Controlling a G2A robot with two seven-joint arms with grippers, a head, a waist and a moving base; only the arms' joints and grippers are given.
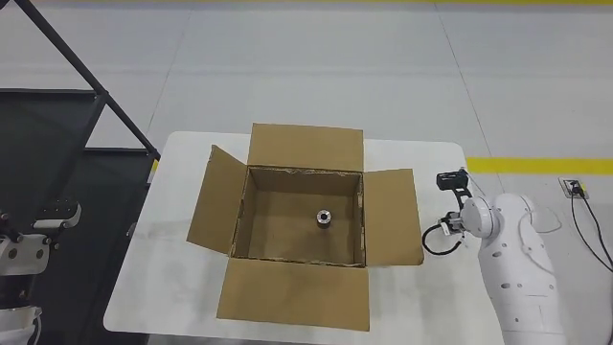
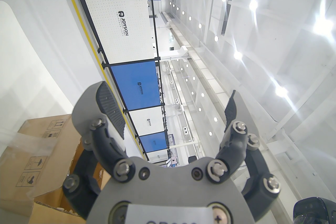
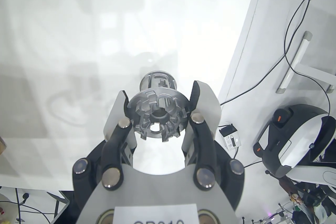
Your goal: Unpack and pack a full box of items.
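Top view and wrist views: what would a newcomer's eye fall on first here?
An open box, flaps spread, sits in the middle of the table with one small metal part on its floor. The right gripper is shut on a flanged metal hub over the glossy white tabletop. The left gripper is open and points up.

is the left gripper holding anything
No, the left gripper is open, with nothing between its jaws.

Top cam: overhead, facing down on bench (image 1: 168, 249) and box (image 1: 306, 146). Left wrist cam: tilted up toward ceiling (image 2: 262, 25), same box close by. Right wrist cam: faces down, close over bench.
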